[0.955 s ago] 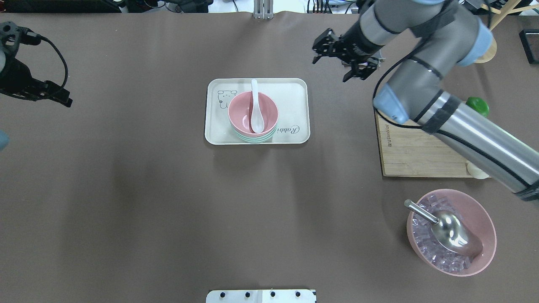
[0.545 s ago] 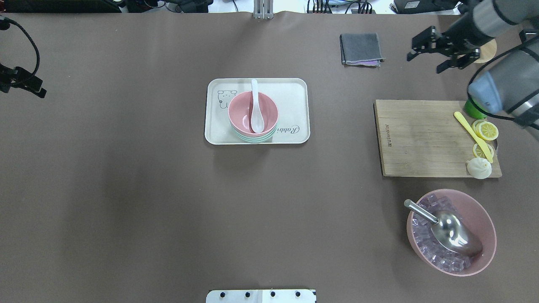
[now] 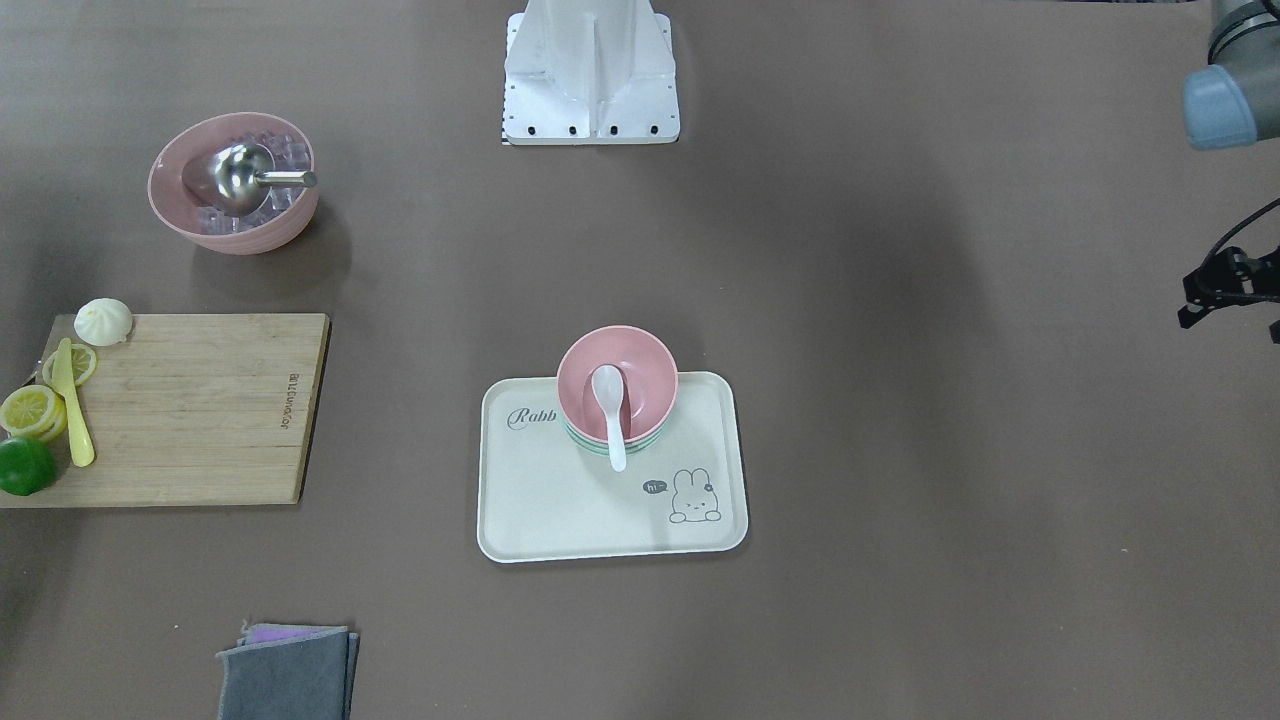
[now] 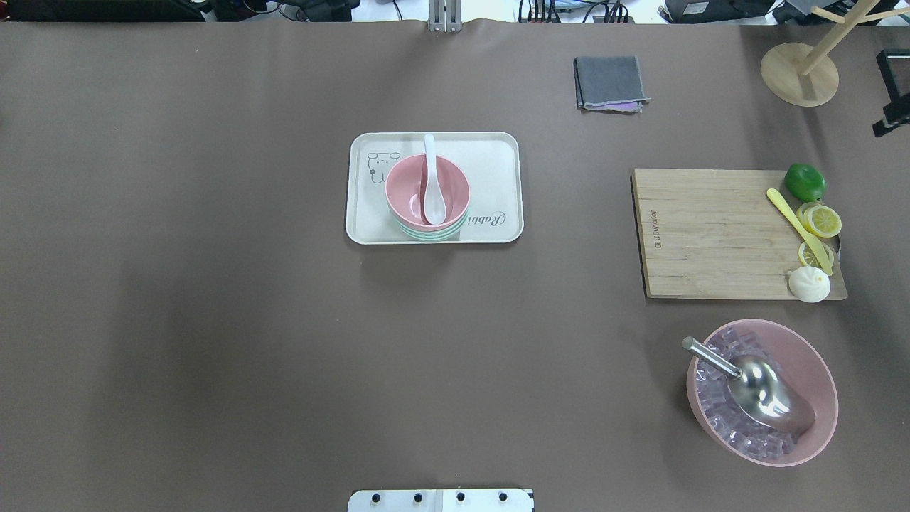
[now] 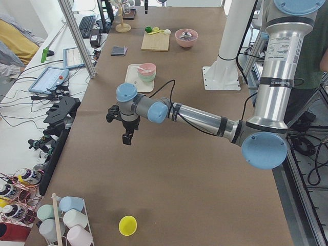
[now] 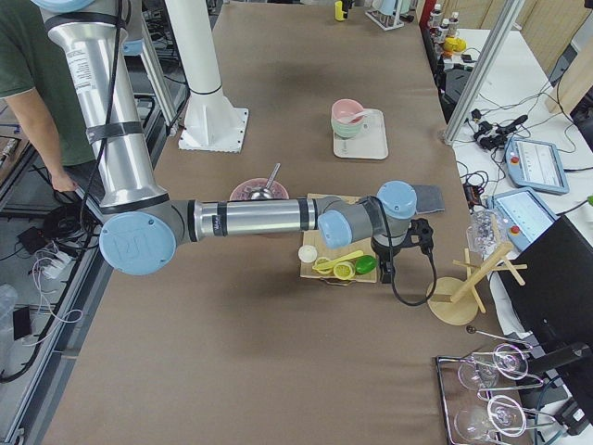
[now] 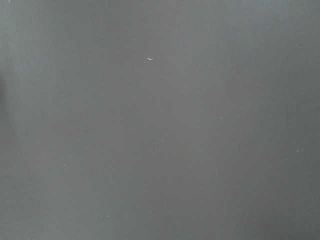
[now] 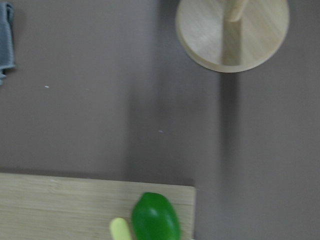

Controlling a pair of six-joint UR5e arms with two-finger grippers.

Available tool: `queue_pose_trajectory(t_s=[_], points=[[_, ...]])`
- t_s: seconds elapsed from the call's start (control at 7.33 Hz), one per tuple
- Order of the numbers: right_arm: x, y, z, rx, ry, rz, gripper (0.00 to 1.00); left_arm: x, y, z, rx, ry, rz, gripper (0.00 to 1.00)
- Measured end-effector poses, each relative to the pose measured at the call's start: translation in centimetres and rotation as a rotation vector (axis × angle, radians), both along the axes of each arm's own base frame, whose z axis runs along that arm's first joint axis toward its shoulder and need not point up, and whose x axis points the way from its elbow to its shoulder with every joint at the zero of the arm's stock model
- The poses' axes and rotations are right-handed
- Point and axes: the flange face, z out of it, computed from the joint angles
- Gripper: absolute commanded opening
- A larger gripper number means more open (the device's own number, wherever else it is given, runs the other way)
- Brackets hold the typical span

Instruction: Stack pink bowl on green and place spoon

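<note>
The pink bowl (image 4: 409, 186) sits nested in the green bowl (image 4: 426, 235) on the cream tray (image 4: 490, 153). The white spoon (image 4: 431, 186) lies in the pink bowl, with its handle over the far rim. The stack also shows in the front view: pink bowl (image 3: 645, 385), spoon (image 3: 610, 410), tray (image 3: 560, 500). My left gripper (image 3: 1230, 328) is open and empty, far out at the table's left side. Only a black tip of my right gripper (image 4: 890, 121) shows at the overhead view's right edge. It is open.
A wooden cutting board (image 4: 711, 235) with a lime (image 4: 805, 182), lemon slices, a yellow knife and a bun lies on the right. A large pink bowl (image 4: 817, 355) of ice holds a metal scoop. A grey cloth (image 4: 610, 82) and a wooden stand (image 4: 789, 75) lie at the back right.
Both arms have swung outward. The right gripper went from beside the tray to the table's right edge, and the left gripper left the overhead view. The bowls and spoon have not moved.
</note>
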Motion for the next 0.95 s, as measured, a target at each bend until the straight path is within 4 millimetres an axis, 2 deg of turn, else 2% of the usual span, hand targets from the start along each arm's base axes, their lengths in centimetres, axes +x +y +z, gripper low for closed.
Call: queue_pose_trajectory(t_s=[0.14,0.27,0.55,0.68,0.95], points=[[2.0,0.6,1.4,0.014,0.039,-0.044,1.00,-1.6,1.4,2.3,-0.005,-0.013,0.014,0.98],[2.9,1.0,2.1,0.018,0.056,-0.062,1.00,-3.5,2.3,4.3,-0.007,-0.024,0.024,0.98],[3.4,1.2,2.4,0.023,0.065,-0.067,1.00,-6.9,3.1,7.9,-0.003,-0.038,0.045,0.98],[3.4,1.4,2.5,0.021,0.064,-0.064,1.00,-7.5,3.3,8.5,0.000,-0.039,0.047,0.98],[3.5,2.2,3.1,0.014,0.063,-0.063,1.00,-7.7,2.8,8.2,0.010,-0.042,0.045,0.98]])
